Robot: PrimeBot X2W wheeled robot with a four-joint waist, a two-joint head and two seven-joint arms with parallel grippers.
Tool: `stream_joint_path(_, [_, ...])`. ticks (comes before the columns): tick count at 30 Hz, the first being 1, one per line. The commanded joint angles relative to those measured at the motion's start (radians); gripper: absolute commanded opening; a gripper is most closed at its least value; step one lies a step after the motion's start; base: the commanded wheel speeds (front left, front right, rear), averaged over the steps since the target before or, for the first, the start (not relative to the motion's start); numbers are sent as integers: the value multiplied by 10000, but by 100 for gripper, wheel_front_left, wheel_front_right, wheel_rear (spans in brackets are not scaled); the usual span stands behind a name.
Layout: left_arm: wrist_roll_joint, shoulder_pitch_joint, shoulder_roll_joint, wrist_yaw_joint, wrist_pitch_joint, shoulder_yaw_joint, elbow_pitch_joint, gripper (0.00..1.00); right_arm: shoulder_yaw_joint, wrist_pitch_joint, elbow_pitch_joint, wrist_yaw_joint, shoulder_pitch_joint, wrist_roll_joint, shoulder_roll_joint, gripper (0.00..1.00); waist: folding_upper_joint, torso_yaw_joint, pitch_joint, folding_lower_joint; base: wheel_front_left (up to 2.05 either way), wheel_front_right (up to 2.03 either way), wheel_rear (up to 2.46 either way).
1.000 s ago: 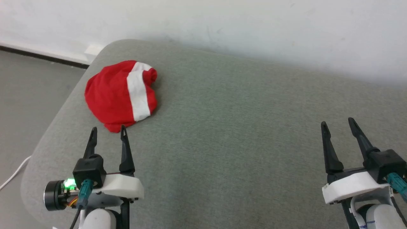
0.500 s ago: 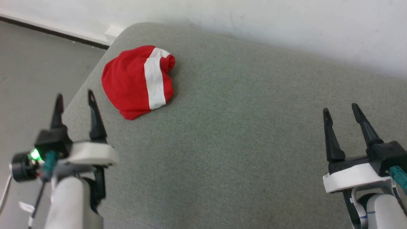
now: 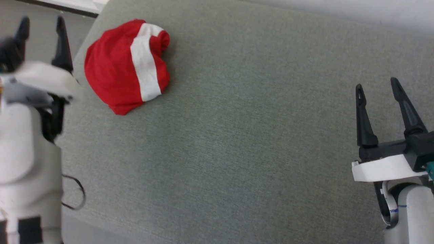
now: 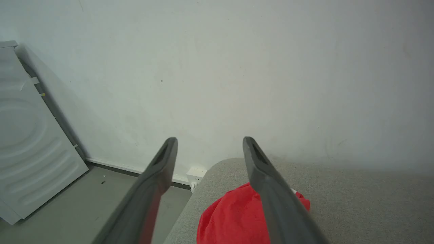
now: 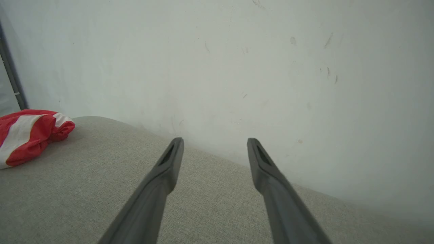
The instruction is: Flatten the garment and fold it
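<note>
The garment [image 3: 115,67] is a bunched red heap with a broad white band [image 3: 144,67], lying near the far left corner of the grey padded surface [image 3: 237,135]. My left gripper [image 3: 42,22] is raised at the left edge of the head view, open and holding nothing, just left of the garment and apart from it. In the left wrist view the garment [image 4: 234,220] lies below and beyond the open left gripper [image 4: 208,142]. My right gripper [image 3: 376,84] stands open and holding nothing far to the right. From the right wrist view the garment [image 5: 37,135] sits far left of that open gripper [image 5: 215,140].
A pale wall [image 4: 237,67] runs behind the surface. Bare floor [image 4: 84,210] lies past the left edge, with a white ribbed panel [image 4: 30,152] leaning on the wall and a white socket [image 4: 196,174] at the skirting. A dark cable loop [image 3: 76,193] hangs by my left arm.
The head camera has tilted down, shifting the whole picture. My left arm has risen and swung left, up beside the garment. Both grippers stay open; the garment lies as before.
</note>
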Motion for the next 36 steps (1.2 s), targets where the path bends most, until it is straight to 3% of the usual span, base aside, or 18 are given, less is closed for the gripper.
stream_joint_path(1, [-107,-680,266,-169,282,-110,377,100,17,-117,-132,-18,-255,-103,19,100,0,-292,605,-2,0,0,0])
stream_joint_path(5, [-430,-2023,795,-494,1283,-479,1190,100,115,-200,-298,-18,-569,-238,21,100,0,-498,1074,-2,0,0,0])
stream_joint_path(9, [-1318,-3032,1154,-629,3067,-1350,1958,100,176,-284,-586,-19,-887,-307,22,100,0,-719,1563,-2,0,0,0])
stream_joint_path(16, [-4211,-3772,2358,-710,6145,-3370,2285,100,388,-430,-1118,-20,-1389,-462,25,100,0,-1182,2377,-2,0,0,0])
stream_joint_path(21, [-5837,-3960,3163,-761,7999,-4241,2563,100,463,-529,-1403,-21,-1709,-573,26,100,0,-1444,2900,-2,0,0,0])
stream_joint_path(26, [-6084,-3621,3292,-762,8502,-5065,2661,100,473,-529,-1466,-21,-1816,-604,26,100,0,-1582,3058,-2,0,0,0])
stream_joint_path(33, [-6361,-3384,2925,-762,8520,-6101,3390,100,562,-529,-1404,-21,-1830,-644,26,100,0,-1649,2997,-2,0,0,0])
stream_joint_path(34, [-6387,-3405,2946,-762,8501,-6222,3471,30,559,-529,-1374,-21,-1813,-634,26,100,0,-1640,2921,-2,0,0,0])
stream_joint_path(35, [-6424,-3441,2987,-762,8481,-6333,3527,0,549,-529,-1348,-21,-1788,-620,26,100,0,-1624,2836,-2,0,0,0])
stream_joint_path(36, [-6446,-3496,3043,-762,8422,-6439,3548,0,530,-529,-1320,-21,-1754,-601,26,100,0,-1597,2728,-2,0,0,0])
